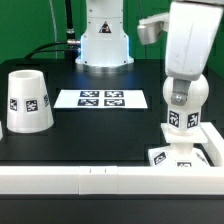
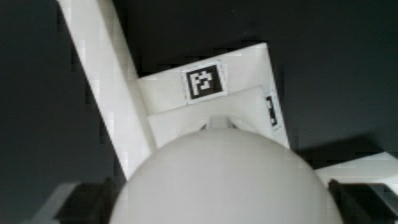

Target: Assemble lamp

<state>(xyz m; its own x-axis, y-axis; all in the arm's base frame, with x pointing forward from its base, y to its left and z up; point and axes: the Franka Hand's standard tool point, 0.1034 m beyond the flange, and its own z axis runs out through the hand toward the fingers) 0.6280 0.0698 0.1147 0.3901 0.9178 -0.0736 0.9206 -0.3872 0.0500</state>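
Note:
The flat square lamp base [image 1: 160, 156] lies at the front of the exterior view's right, against a white rail; in the wrist view [image 2: 228, 80] its tag shows. My gripper [image 1: 183, 128] stands straight over it, shut on the ball-shaped bulb [image 1: 182, 143]. In the wrist view the bulb [image 2: 214, 170] fills the space between the dark fingers [image 2: 365, 172], with its far end over the base's middle. Whether it touches the base I cannot tell. The tapered shade [image 1: 28, 100] stands mouth down at the exterior view's left, far from the gripper.
The marker board [image 1: 100, 99] lies flat in the middle of the black table. A white rail [image 1: 90, 178] runs along the front edge and also shows in the wrist view [image 2: 103, 70]. The arm's pedestal [image 1: 103, 45] stands at the back.

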